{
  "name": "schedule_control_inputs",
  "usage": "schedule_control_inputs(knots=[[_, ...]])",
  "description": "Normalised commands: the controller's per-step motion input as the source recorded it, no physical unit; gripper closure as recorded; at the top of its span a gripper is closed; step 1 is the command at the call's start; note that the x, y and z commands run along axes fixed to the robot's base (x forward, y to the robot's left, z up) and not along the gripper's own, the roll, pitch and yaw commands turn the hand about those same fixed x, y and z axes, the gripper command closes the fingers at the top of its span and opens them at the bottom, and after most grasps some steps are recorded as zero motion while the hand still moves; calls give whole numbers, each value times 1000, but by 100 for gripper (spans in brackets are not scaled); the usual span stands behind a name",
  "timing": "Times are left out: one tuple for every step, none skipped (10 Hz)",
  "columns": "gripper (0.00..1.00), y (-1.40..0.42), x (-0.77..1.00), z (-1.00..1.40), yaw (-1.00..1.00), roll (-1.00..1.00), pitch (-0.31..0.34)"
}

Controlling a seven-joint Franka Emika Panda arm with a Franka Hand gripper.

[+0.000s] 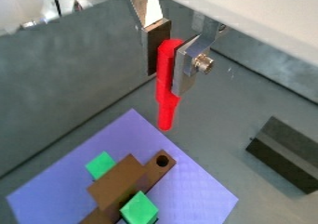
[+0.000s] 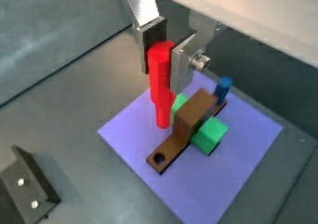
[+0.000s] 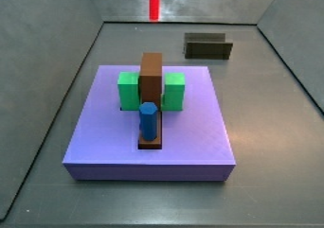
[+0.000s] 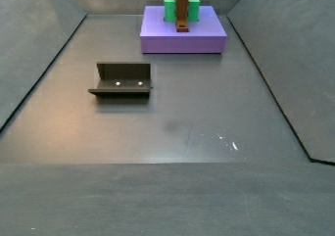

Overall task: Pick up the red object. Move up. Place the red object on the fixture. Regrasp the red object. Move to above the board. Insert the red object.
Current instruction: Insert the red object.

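Note:
My gripper (image 1: 169, 65) is shut on the upper part of the red object (image 1: 166, 102), a red peg hanging upright between the silver fingers in both wrist views (image 2: 161, 102). It hangs well above the board (image 2: 236, 163), over the board's edge near the green blocks (image 2: 209, 135) and the brown bar (image 2: 187, 135). In a side view only the peg's lower end (image 3: 154, 2) shows at the top of the picture, behind the board (image 3: 114, 132); the gripper itself is out of that view. The fixture (image 4: 121, 79) stands bare on the floor, apart from the board (image 4: 203, 42).
A blue peg (image 3: 148, 120) stands upright at one end of the brown bar (image 3: 152, 80), beyond two green blocks (image 3: 128, 90). Grey tray walls (image 3: 285, 61) rise around the floor. The fixture (image 1: 288, 153) also shows in both wrist views (image 2: 32, 186).

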Motion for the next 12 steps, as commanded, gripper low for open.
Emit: schedule_control_inputs(knots=[[100,200,-80,-711,40,-170,-166],[100,177,-54,-671,43,-184,-171],[100,20,63,-883,71,0,-116],[100,0,220,-809,54,99,0],[100,-14,166,-589,0,36,7],[100,0,43,-517,-57,17,7],[100,0,23,-497,-29,29,0],[100,0,20,-417,0,69,0],[100,-11,0,-189,0,0,0],[100,-9,0,-157,0,0,0],[100,0,6,-154,0,0,0],[100,0,0,-189,0,0,0]])
